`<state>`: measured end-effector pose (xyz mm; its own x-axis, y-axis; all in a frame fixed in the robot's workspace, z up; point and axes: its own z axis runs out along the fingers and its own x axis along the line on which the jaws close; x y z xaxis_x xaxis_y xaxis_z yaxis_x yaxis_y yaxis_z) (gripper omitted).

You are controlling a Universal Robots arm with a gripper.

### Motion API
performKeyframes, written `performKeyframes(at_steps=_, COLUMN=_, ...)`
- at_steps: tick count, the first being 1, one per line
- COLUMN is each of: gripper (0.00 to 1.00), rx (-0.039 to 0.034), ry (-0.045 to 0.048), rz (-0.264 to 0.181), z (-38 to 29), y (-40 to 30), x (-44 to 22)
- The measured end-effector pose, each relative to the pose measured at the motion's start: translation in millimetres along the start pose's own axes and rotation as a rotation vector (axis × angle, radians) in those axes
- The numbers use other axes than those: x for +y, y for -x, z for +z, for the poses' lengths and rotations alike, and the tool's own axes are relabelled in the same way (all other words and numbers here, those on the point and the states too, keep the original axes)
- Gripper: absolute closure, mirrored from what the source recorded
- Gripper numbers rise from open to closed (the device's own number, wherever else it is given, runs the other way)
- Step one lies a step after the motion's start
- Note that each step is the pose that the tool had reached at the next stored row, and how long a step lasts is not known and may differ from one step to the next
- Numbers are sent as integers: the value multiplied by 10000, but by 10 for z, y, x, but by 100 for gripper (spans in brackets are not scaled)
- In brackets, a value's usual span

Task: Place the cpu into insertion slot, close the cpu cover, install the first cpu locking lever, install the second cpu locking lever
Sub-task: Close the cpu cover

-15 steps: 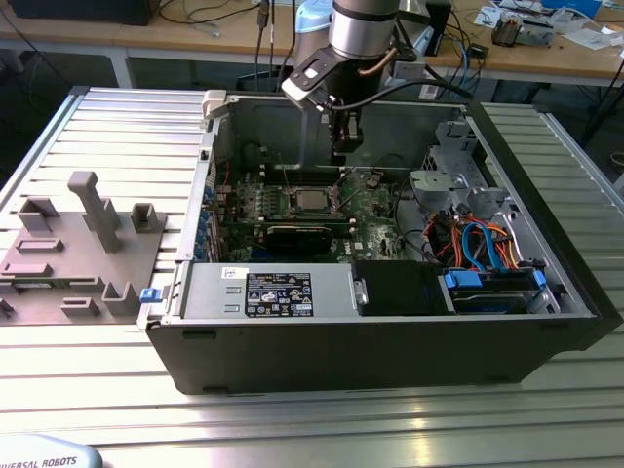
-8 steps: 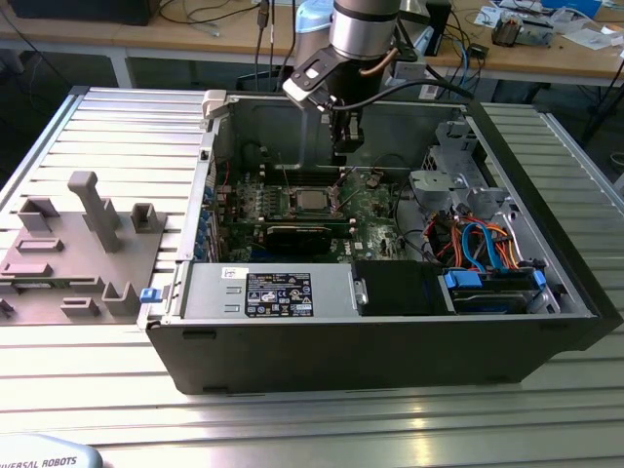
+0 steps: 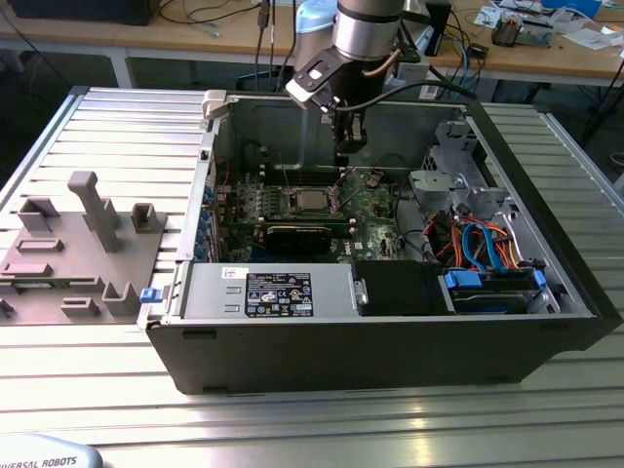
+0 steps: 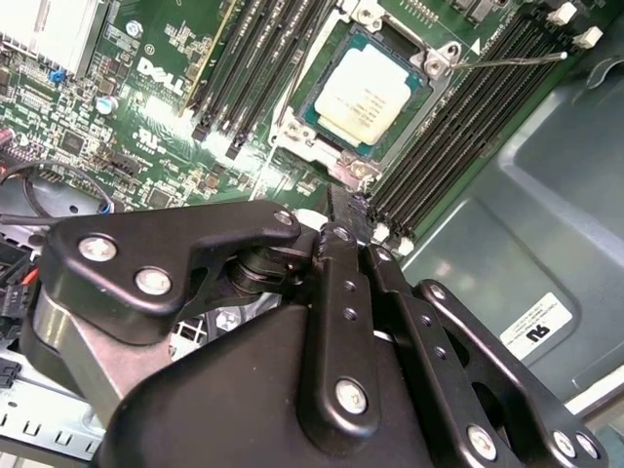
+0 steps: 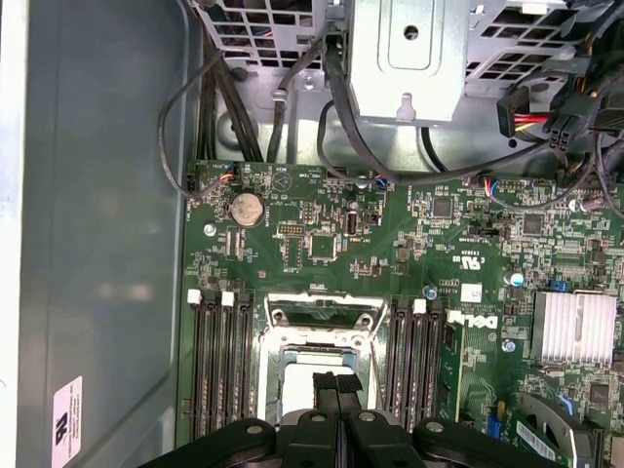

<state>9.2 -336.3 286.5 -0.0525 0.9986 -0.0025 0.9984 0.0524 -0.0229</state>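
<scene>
A: Cpu (image 4: 369,95) where?
B: Seated flat in the insertion slot (image 4: 317,148) on the motherboard (image 5: 439,253), silver top up. Gripper (image 5: 337,382) hangs just above it, jaws pinched together, holding nothing.
A: Handling?
B: Probably light, stiff and thin, with a delicate underside. Grip opposite edges only.

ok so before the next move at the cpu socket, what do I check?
1. cpu lying flat in the insertion slot: ok.
2. cpu cover closed: not ok, it looks raised at one end and the chip's edges are bare.
3. Locking lever latched: not ok, it juts out over the memory slots.
4. hand empty: ok, shut with nothing between.
5. hand above the slot: ok in the first wrist view.
</scene>
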Motion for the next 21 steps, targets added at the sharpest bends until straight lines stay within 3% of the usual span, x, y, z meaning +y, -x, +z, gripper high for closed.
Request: performKeyframes(at_steps=21, gripper=89, rx=0, ry=0, rz=0, z=34, y=3, x=51)
